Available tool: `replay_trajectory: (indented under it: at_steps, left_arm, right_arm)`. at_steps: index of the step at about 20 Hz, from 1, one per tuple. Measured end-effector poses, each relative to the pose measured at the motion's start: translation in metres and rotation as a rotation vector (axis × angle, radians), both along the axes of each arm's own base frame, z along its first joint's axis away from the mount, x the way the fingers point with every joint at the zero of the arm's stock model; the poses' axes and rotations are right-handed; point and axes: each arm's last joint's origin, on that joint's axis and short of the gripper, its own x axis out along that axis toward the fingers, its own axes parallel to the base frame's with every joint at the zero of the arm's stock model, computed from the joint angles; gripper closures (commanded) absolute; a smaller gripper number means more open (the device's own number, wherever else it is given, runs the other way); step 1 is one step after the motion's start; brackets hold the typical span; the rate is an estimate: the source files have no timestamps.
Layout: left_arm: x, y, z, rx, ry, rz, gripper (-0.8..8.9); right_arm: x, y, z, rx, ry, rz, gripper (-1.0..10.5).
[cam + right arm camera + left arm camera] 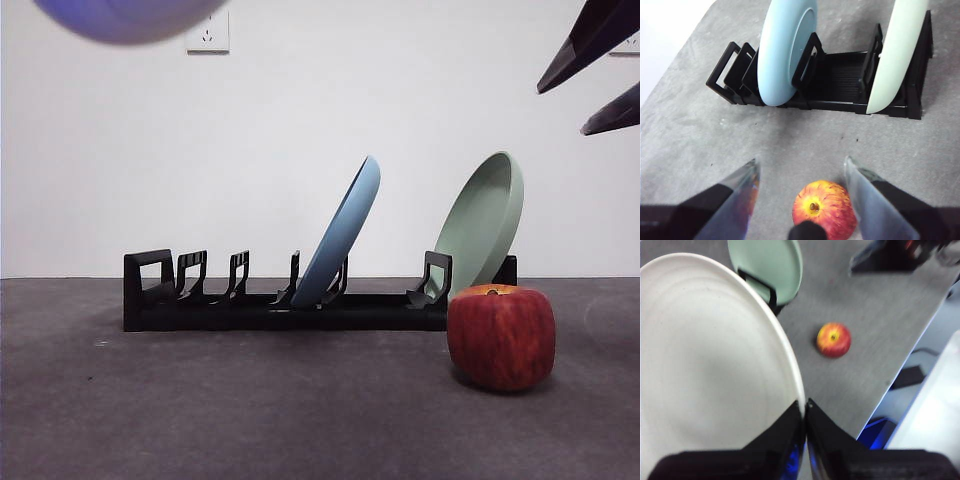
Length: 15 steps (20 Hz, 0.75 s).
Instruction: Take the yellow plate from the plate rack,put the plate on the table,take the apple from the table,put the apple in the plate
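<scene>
The yellow plate (710, 365), a large round shallow dish of pale cream with a faint yellow tint, is out of the rack and up in the air: my left gripper (804, 412) has its two black jaws pinched together on the plate's rim. In the front view I only get a blurred, bluish-looking curve of it (130, 15) at the top left corner, well above the table.

The long low black plastic plate rack (290, 305) sits on the dark grey matte table (250, 410) and holds two plates, both leaning in their slots: a light blue round plate (343, 232) near the middle and a sage-green round plate (483, 222) at the right end as the front view shows it. The slots at the other end stand bare.

The squat red apple (501, 337), streaked, with a yellowish-orange patch around its stem, rests on the table just in front of the rack's green-plate end, apart from the rack.

My right gripper (802, 175) hangs above the apple (824, 207) with its jaws spread wide, touching nothing; in the front view I see it as two dark tips (600, 70) at the top right corner. On the white wall behind there is a white socket (207, 35).
</scene>
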Motion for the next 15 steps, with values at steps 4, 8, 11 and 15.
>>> replay_trajectory:
  at_steps: [4, 8, 11, 15]
  left_arm:
    - [0.005, -0.032, -0.058, 0.106, 0.006, 0.055, 8.22]
    - [0.016, -0.067, -0.134, 0.160, 0.043, 0.054, 8.22]
    - [0.022, -0.088, -0.189, 0.251, 0.100, 0.041, 8.22]
    - [0.029, -0.117, -0.236, 0.347, 0.113, 0.028, 8.22]
  right_arm:
    - [0.000, 0.000, 0.000, 0.000, 0.000, 0.000, 6.6]
    - [0.000, 0.000, 0.000, -0.001, 0.000, -0.001, 6.6]
    - [0.001, -0.001, 0.000, -0.027, -0.003, -0.039, 6.6]
    - [0.001, -0.001, 0.000, -0.029, -0.003, -0.043, 6.6]
